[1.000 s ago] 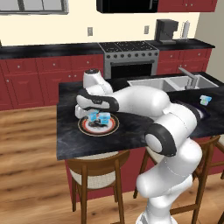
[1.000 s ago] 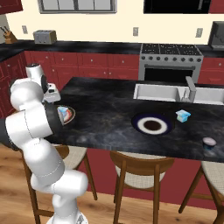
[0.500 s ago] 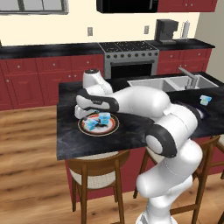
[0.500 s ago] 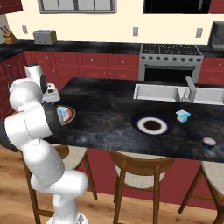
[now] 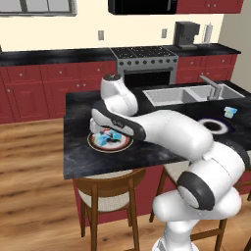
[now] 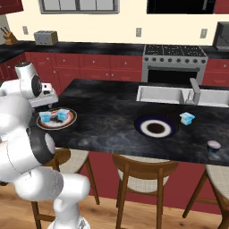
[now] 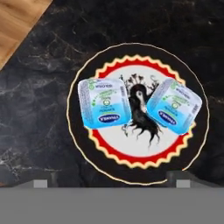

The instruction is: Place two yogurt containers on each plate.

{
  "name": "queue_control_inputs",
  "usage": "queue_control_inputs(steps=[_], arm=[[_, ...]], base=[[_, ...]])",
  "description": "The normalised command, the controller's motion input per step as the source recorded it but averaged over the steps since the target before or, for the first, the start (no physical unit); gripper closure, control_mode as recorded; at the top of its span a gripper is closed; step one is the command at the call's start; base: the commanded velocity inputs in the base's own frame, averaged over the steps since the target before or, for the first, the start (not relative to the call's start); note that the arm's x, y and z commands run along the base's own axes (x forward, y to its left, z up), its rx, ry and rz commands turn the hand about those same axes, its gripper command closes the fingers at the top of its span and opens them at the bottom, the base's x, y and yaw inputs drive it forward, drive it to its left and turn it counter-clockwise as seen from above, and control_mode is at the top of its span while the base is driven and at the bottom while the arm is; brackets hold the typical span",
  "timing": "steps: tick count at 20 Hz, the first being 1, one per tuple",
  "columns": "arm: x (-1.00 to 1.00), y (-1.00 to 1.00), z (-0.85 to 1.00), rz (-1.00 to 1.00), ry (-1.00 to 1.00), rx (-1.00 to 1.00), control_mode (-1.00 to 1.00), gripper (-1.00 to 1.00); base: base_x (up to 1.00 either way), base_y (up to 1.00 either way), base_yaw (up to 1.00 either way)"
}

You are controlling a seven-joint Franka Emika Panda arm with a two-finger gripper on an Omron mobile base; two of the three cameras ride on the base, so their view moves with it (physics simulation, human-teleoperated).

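Currently the gripper (image 7: 112, 183) hangs directly above the white plate (image 7: 109, 159), its two finger tips (image 7: 40, 183) spread wide and grasping nothing; neither tip touches a cup. Below them, in the hand view, two yogurt cups rest flat on this plate, the first cup (image 7: 104, 103) on one side of the dark centre figure and the second cup (image 7: 174, 105) on the other, apart from each other and both lying across the red ring onto the dark rim. This plate sits near the end of the dark island counter (image 6: 107, 112), with the arm (image 5: 162, 130) reaching across to it. Judged from this layout, the first half of the task is complete. Further along the counter, beside the sink (image 6: 176, 95), the navy plate (image 6: 155, 127) carries nothing. A third cup (image 6: 187, 118) stands on the counter just beside that plate, not on it. A fourth cup (image 6: 214, 146) stands near the counter's front edge, well apart. Both remain to be placed on the navy plate.
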Motion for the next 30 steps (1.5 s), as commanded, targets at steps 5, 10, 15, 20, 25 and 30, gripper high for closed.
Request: queue_control_inputs(steps=[5,10,15,20,25,30], arm=[[-1.0,-0.74,0.16,-0.09,-0.15,0.21,-1.0,-1.0],[-0.2,-0.09,0.04,-0.01,-0.03,0.03,1.0,-1.0],[0.0,0.0,0.0,0.0,0.0,0.0,1.0,-1.0],[0.0,0.0,0.0,0.0,0.0,0.0,1.0,-1.0],[0.0,0.0,0.0,0.0,0.0,0.0,1.0,-1.0],[0.0,0.0,0.0,0.0,0.0,0.0,1.0,-1.0]], base=[[0.0,0.0,0.0],[-0.8,-0.68,-0.11],[-0.85,-1.0,-0.3],[0.35,-1.0,-0.35],[0.96,-0.9,-0.24],[0.76,-0.54,-0.15]])
